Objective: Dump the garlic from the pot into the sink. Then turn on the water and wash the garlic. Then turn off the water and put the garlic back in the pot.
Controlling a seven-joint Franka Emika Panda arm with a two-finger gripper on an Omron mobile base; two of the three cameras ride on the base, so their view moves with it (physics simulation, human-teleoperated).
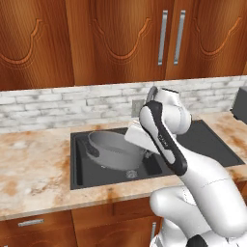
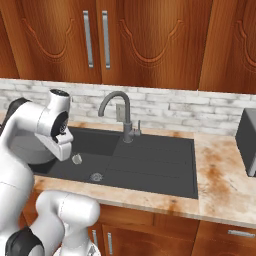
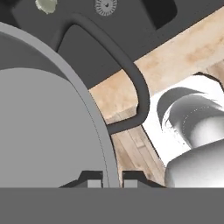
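My gripper point(image 3: 109, 180) is shut on the rim of the grey pot point(image 3: 48, 131), one fingertip on each side of the wall. The pot point(image 1: 113, 147) hangs nearly upright over the left basin of the dark sink point(image 1: 212, 140), its opening facing up. One dark loop handle point(image 3: 133, 83) curves out from its side. The garlic point(image 2: 77, 159), a small pale bulb, lies on the basin floor of the sink point(image 2: 150, 165) near the round drain point(image 2: 96, 176), and it also appears far off in the hand view point(image 3: 45, 4). No stream runs from the gooseneck faucet point(image 2: 122, 112).
A dark appliance point(image 2: 247, 140) stands on the counter right of the sink. Marbled counter point(image 1: 34, 169) runs left of the basin. The brick backsplash and wooden wall cabinets point(image 1: 120, 38) rise behind. My own arm point(image 1: 164, 135) crosses in front of the faucet in the left base view.
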